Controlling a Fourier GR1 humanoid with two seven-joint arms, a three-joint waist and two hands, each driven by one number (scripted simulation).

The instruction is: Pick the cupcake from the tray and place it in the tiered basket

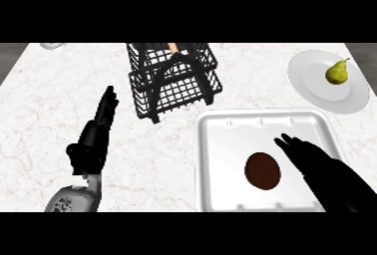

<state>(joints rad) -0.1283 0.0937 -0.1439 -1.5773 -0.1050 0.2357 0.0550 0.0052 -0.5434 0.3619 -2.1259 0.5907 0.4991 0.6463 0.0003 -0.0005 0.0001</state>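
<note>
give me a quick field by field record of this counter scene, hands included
cupcake: dark brown, on the tray, not held
tray: white, lower right of the counter
tiered basket: black wire, behind the tray toward the left
plate: white, far right, carrying a pear
right robot hand: open, over the tray just right of the cupcake
left robot hand: open, fingers straight, left of the basket
task state: cupcake not yet picked

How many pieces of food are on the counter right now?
2 clearly: the cupcake in the white tray, beside the right hand, and a pear on the plate at far right. Something orange shows in the tiered basket; unclear what.
</note>
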